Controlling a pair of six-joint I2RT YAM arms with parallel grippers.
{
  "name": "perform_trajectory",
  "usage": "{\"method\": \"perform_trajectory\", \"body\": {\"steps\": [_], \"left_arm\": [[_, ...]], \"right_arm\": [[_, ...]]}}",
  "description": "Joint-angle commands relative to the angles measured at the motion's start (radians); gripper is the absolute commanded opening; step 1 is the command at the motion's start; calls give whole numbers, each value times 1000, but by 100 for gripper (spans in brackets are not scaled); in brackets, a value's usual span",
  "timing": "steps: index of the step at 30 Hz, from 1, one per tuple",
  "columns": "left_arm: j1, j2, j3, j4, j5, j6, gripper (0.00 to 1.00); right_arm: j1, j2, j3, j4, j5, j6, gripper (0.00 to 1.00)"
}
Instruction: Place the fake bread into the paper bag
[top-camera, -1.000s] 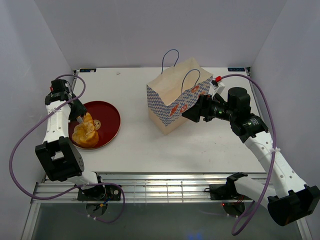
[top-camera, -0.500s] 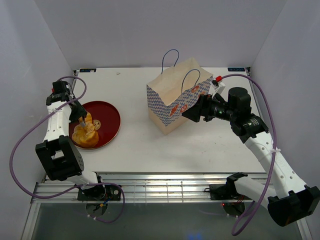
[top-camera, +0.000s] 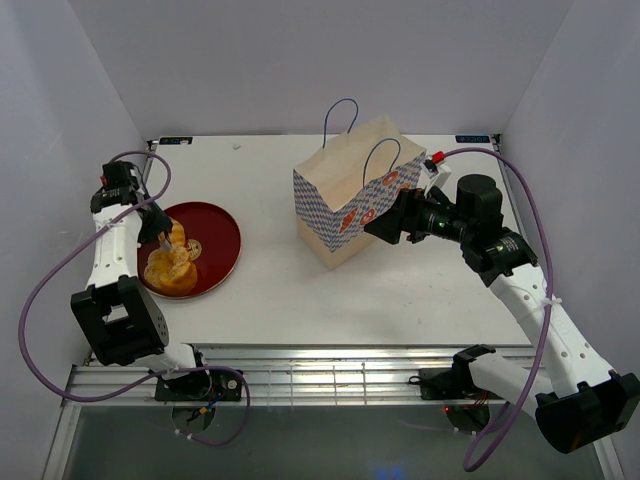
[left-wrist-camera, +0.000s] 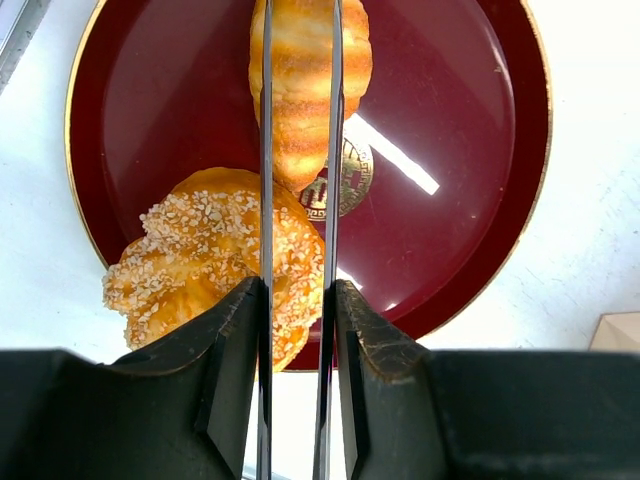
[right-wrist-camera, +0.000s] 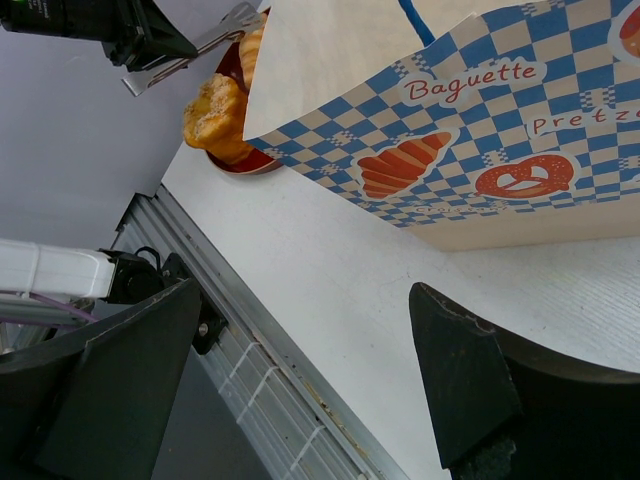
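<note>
Two pieces of fake bread lie on a dark-red plate (left-wrist-camera: 450, 120) at the table's left: a golden croissant (left-wrist-camera: 300, 100) and a sesame-covered bun (left-wrist-camera: 190, 265). My left gripper (left-wrist-camera: 297, 300) is shut on long silver tongs (left-wrist-camera: 266, 150). The two tong blades run close together along the croissant and press on it. In the top view the left gripper (top-camera: 150, 222) hangs over the plate's left part. The paper bag (top-camera: 355, 195) stands upright at centre-right, mouth up. Beside its right face my right gripper (top-camera: 385, 228) is open and holds nothing.
The right wrist view shows the bag's checked band (right-wrist-camera: 480, 130), the bread (right-wrist-camera: 215, 110) beyond it, and the table's front metal rail (right-wrist-camera: 260, 370). White walls close in the table on the left, back and right.
My left gripper has squeezed the tongs narrower around the croissant and shifted slightly over the plate. The right arm and the bag have not moved.
</note>
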Motion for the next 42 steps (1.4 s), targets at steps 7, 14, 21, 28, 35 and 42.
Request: {"method": "perform_trajectory", "body": {"steps": [7,14,21,28,35,42], "left_arm": [[5,-80,70,23,112,-30,13],[5,-91,76,20,127,-26,12],[5,-114,76,12,52,-16,31],[5,-122,62,12,67,10,45],[5,-115,53,8,177,-38,46],[6,-144,53,11,262,-123,44]], "right_arm": [[3,-22,13,27,10,-1,90],[3,-28,22,21,18,1,90],[3,-32,18,21,18,3,90],[3,-31,14,27,12,3,90],[3,-34,11,32,9,6,90],[3,-36,13,30,10,10,90]]}}
